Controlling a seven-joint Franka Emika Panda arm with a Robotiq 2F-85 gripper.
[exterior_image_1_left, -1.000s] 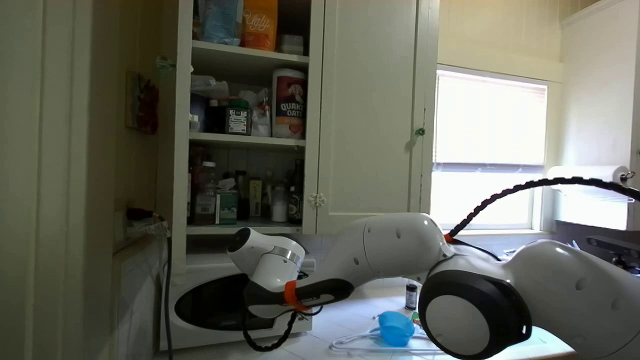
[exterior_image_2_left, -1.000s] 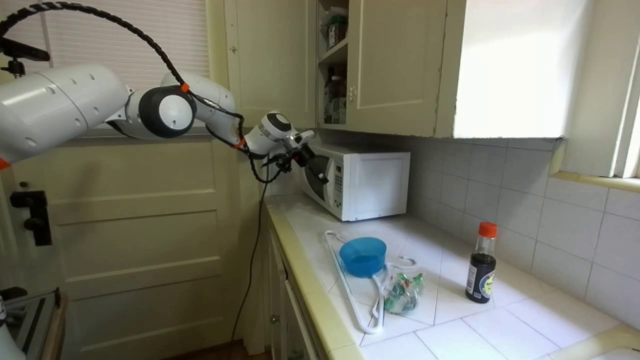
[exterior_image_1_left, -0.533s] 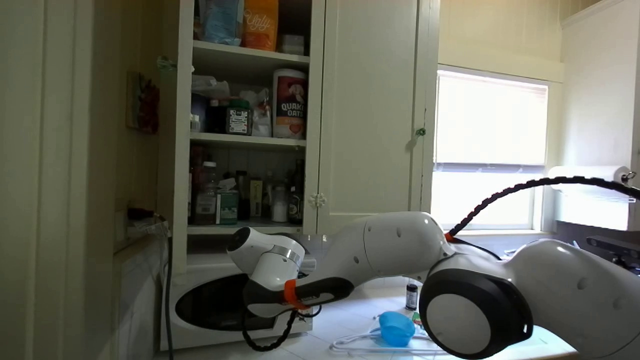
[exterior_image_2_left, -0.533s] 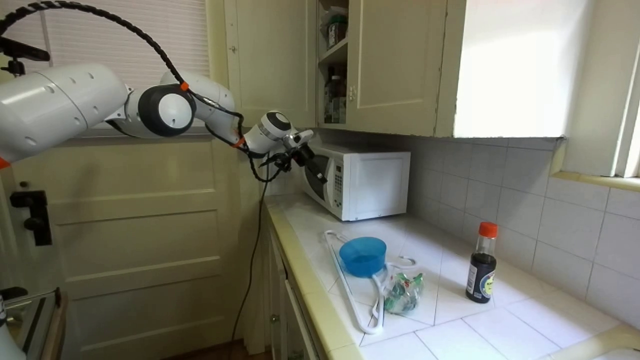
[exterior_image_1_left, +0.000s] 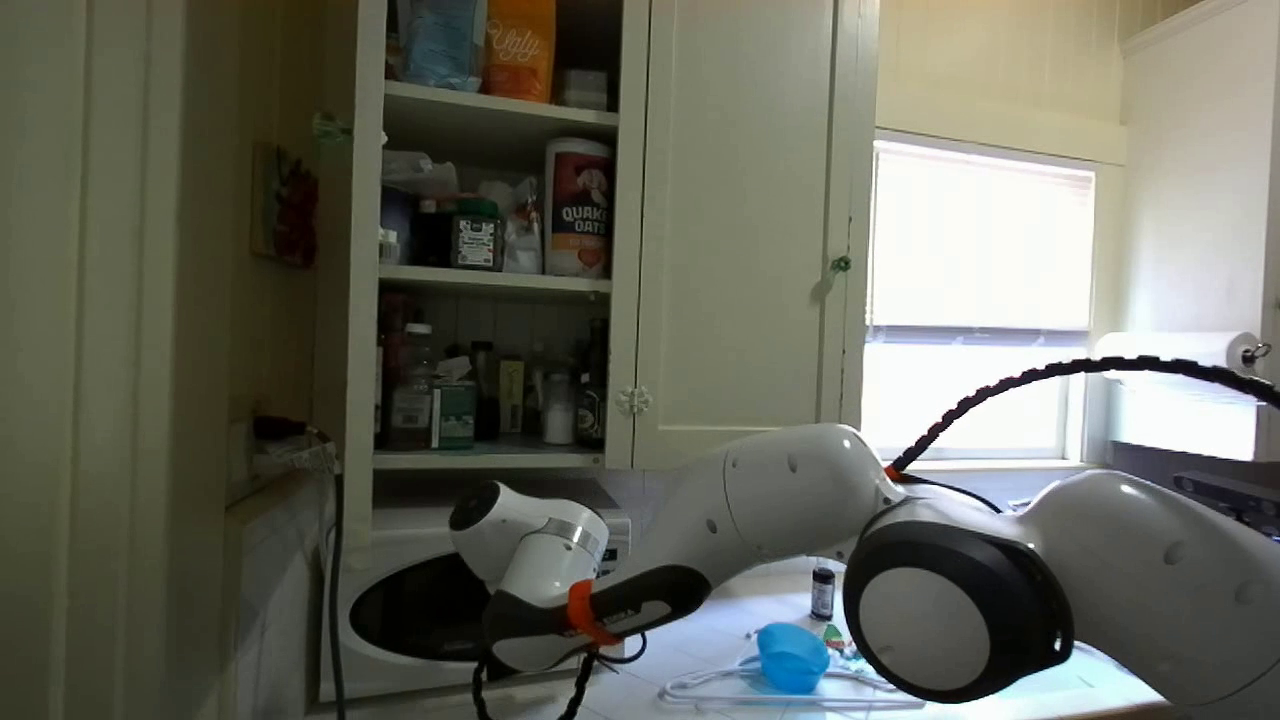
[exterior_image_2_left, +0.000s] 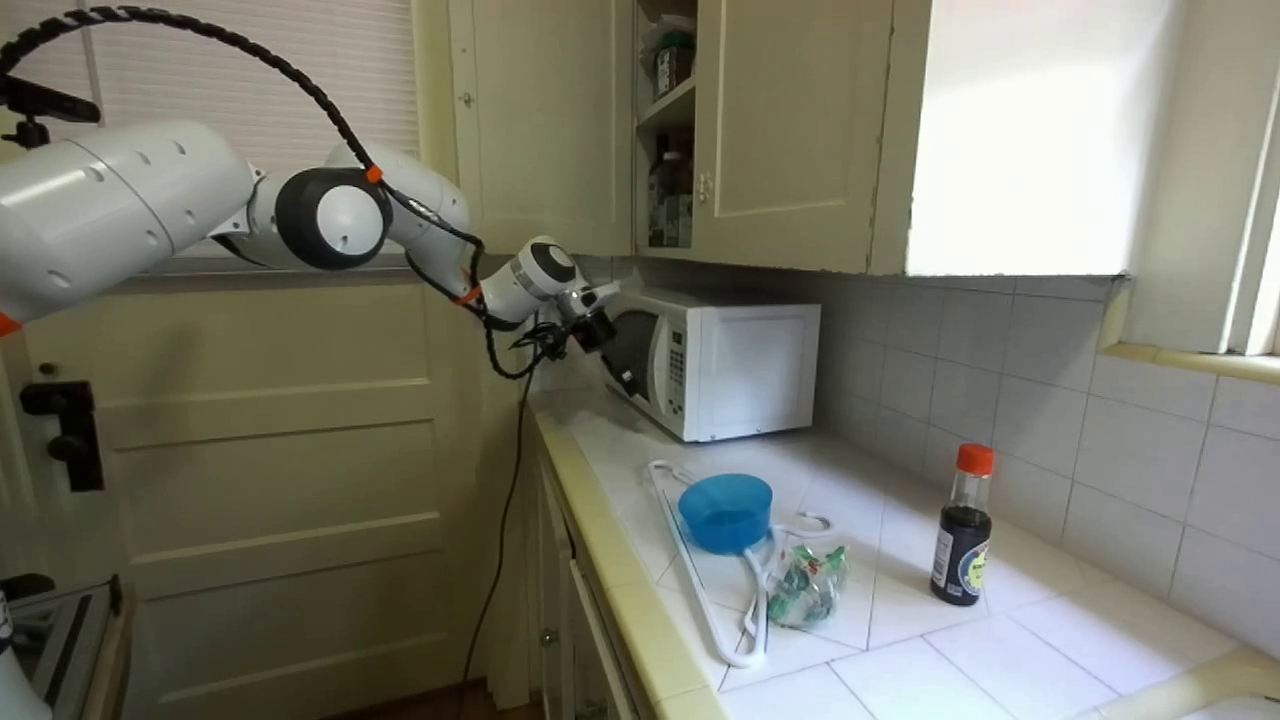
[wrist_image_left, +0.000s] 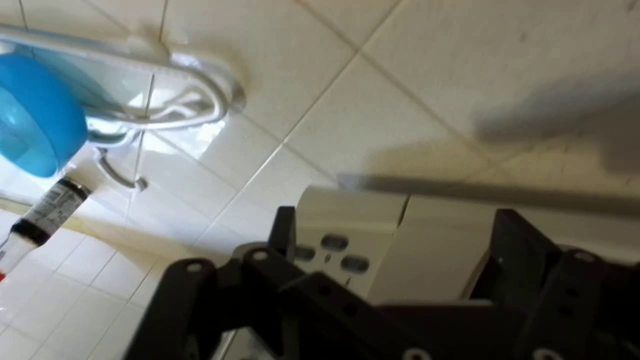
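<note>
My gripper is open, with its two black fingers wide apart and nothing held between them. In an exterior view the gripper is in front of the white microwave, close to its dark door window and white handle. In the wrist view the microwave's front shows between and behind the fingers, with grey oval buttons beside the left finger. I cannot tell whether a finger touches it. In an exterior view the arm hides the gripper, and the microwave is partly behind the arm.
On the tiled counter, a blue bowl stands at a white hanger. A crumpled plastic bag and a red-capped dark sauce bottle are nearby. An open cabinet with food hangs above the microwave. A power cord hangs beside the counter.
The gripper and wrist have moved down along the microwave's front, and slightly left in an exterior view. The counter objects and the microwave have not moved.
</note>
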